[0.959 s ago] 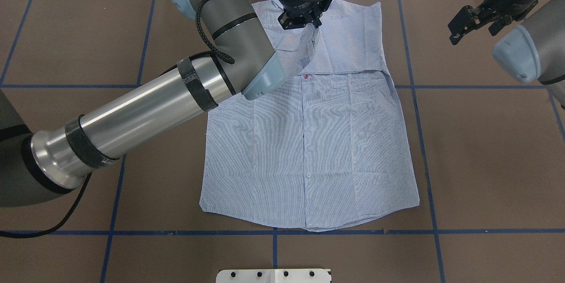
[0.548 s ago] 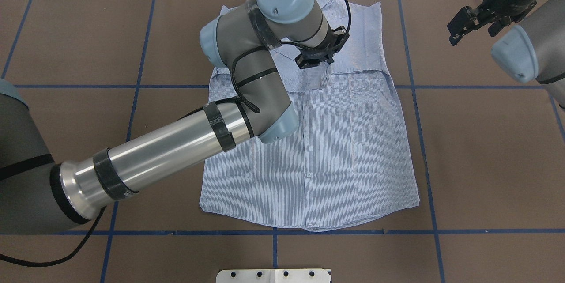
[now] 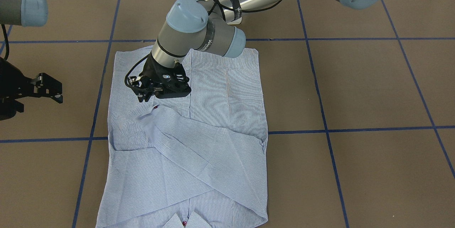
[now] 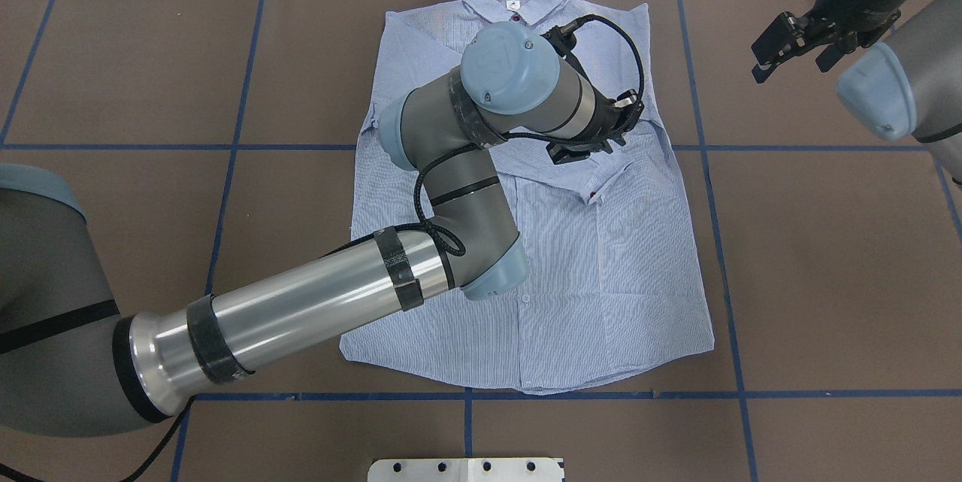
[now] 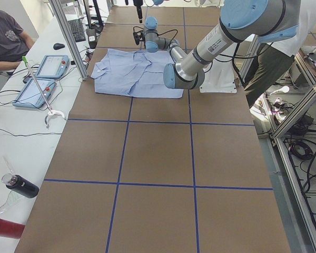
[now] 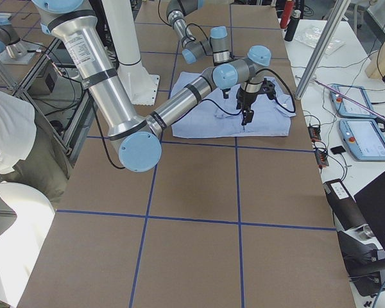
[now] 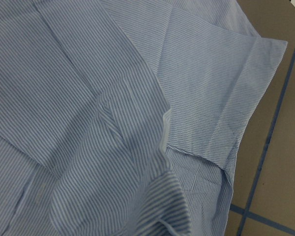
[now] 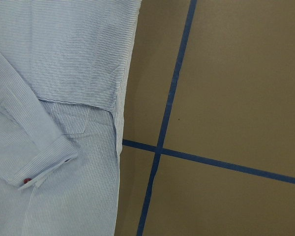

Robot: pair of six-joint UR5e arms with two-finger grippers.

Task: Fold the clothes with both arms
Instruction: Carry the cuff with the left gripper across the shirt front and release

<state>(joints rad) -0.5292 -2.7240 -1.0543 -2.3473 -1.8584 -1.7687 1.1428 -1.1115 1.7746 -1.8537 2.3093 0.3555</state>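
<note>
The light blue striped shirt (image 4: 601, 279) lies flat, front up, collar (image 4: 515, 4) at the far edge. One sleeve crosses its chest diagonally, and the cuff (image 4: 601, 185) with a dark red button rests on the chest. My left gripper (image 4: 577, 156) hovers just above that cuff (image 3: 153, 110), barely open and apart from the cloth (image 3: 143, 97). The left wrist view shows rumpled sleeve fabric (image 7: 128, 147), the shirt's body and some table. My right gripper (image 4: 785, 46) hangs open over bare table beside the shirt's shoulder (image 3: 49, 87). Its wrist view shows the cuff (image 8: 34, 167) and the shirt's edge.
Blue tape lines (image 4: 721, 241) grid the brown table. The robot's white base plate (image 4: 466, 469) sits at the near edge. Beyond the far edge stand control tablets (image 5: 52, 66), bottles (image 5: 18, 185) and a seated person (image 5: 5, 37). Another person (image 6: 6, 141) stands by the robot.
My left arm swept the sleeve toward the right and nearer across the shirt, laid the cuff on the chest and let go. The collar is now uncovered. The right gripper barely moved.
</note>
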